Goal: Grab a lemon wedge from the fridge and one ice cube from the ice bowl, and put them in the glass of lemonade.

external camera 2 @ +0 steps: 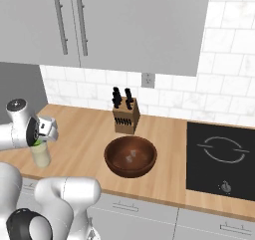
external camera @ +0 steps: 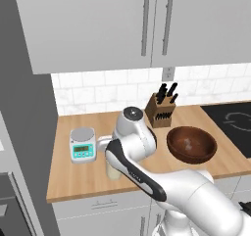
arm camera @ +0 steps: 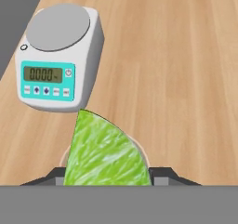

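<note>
My gripper (arm camera: 109, 177) is shut on the lemon wedge (arm camera: 104, 153), a bright yellowish-green pointed slice between the two dark fingertips. It hangs just above the glass of lemonade (external camera 2: 42, 157), whose pale rim (arm camera: 145, 157) curves behind the wedge. In the left base view the glass (external camera: 113, 172) is half hidden behind my forearm. A green sliver of the wedge (external camera 2: 37, 144) peeks out under the hand (external camera 2: 46, 128). The dark brown ice bowl (external camera 2: 117, 165) (external camera: 191, 156) sits to the right of the glass, with faint pale cubes inside. The fridge doors are out of view.
A teal-and-white kitchen scale (arm camera: 58, 60) (external camera: 82, 144) stands just left of the glass. The knife block (external camera: 161, 110) (external camera 2: 125, 115) is at the back by the tiled wall. A black cooktop (external camera 2: 221, 157) lies at the right. Grey wall cupboards (external camera: 147, 24) hang overhead.
</note>
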You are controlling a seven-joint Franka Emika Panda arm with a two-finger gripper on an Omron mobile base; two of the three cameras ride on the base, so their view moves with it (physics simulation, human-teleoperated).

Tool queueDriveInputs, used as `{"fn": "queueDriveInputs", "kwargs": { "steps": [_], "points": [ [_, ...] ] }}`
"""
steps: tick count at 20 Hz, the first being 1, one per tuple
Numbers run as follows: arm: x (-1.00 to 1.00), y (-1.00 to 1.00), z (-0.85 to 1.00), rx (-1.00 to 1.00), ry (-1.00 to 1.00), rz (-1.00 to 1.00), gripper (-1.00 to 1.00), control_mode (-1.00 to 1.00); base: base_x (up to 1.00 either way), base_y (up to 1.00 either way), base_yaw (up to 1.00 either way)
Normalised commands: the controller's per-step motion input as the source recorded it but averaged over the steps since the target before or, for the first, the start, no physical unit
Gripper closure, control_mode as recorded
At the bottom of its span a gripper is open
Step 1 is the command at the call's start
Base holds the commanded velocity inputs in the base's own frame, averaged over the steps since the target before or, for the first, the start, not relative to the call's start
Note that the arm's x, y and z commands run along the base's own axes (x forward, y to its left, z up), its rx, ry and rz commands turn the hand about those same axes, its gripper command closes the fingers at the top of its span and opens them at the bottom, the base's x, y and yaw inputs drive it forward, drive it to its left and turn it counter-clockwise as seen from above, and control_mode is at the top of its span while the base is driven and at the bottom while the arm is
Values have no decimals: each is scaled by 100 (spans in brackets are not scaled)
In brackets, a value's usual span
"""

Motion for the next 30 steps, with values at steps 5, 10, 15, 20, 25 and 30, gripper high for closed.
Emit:
{"fn": "queueDriveInputs", "kwargs": {
  "steps": [5, 10, 15, 20, 25, 30],
  "points": [
    [2, 12, 0, 0, 1, 0, 100, -100, 0, 0, 0],
    [1, 1, 0, 0, 0, 0, 100, -100, 0, 0, 0],
    [0, -4, 0, 0, 0, 0, 100, -100, 0, 0, 0],
    [3, 0, 0, 0, 0, 0, 100, -100, 0, 0, 0],
    [10, 0, 0, 0, 0, 0, 100, -100, 0, 0, 0],
    [0, 5, -7, 0, 0, 0, 100, -100, 0, 0, 0]
  ]
}}
